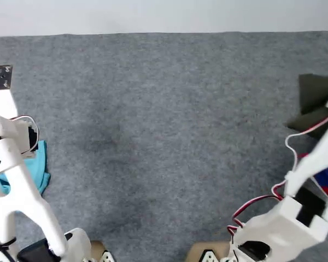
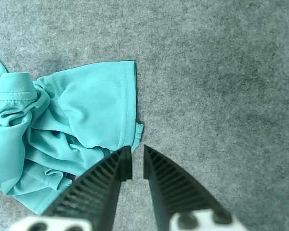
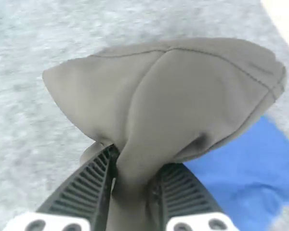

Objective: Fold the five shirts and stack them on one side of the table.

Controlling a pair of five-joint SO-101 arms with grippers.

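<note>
Our right jaws are shut tight on the dark shirt [image 3: 173,96], which sits over a blue shirt [image 3: 245,168] at the table's [image 1: 164,109] right side, while our left jaws, open a crack and empty, point at the teal shirt [image 2: 86,120] just beside them.

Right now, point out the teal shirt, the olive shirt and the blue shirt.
teal shirt [image 2: 86,110], left wrist view, on its smooth flat panel.
olive shirt [image 3: 173,96], right wrist view, on the raised, bunched cloth.
blue shirt [image 3: 245,178], right wrist view, on the part beside the olive one.
</note>
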